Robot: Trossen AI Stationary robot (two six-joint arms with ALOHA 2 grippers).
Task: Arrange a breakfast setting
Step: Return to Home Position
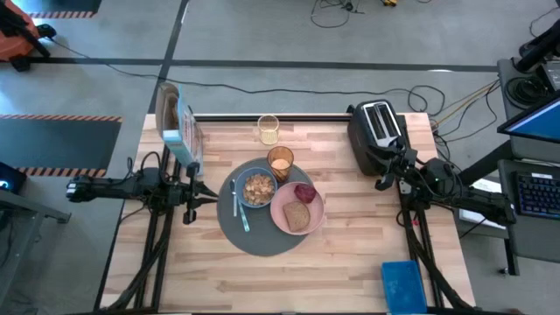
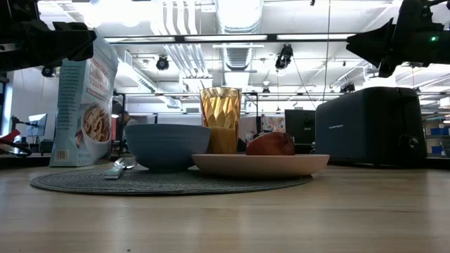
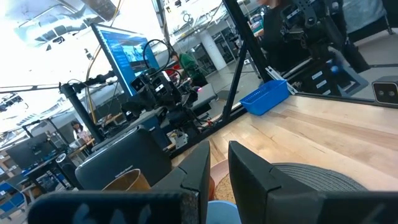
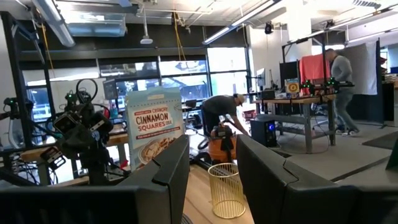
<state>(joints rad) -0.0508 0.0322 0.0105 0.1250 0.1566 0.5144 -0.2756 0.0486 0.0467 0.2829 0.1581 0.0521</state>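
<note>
Mat (image 2: 176, 184) up front; left gripper (image 3: 219, 152) barely parted, right gripper (image 4: 211, 146) wider, both empty; toast (image 1: 297, 217) shows overhead and in the left wrist view.

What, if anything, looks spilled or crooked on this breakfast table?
Nothing is spilled or tipped. The only slight oddity: the pink plate seems to overhang the right edge of the grey mat, instead of sitting fully on it like the blue bowl and spoon.

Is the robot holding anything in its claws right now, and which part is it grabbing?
Nothing is held. The left claw hangs empty beside the large round dark-grey mat, and the right claw hangs empty by the black toaster.
</note>
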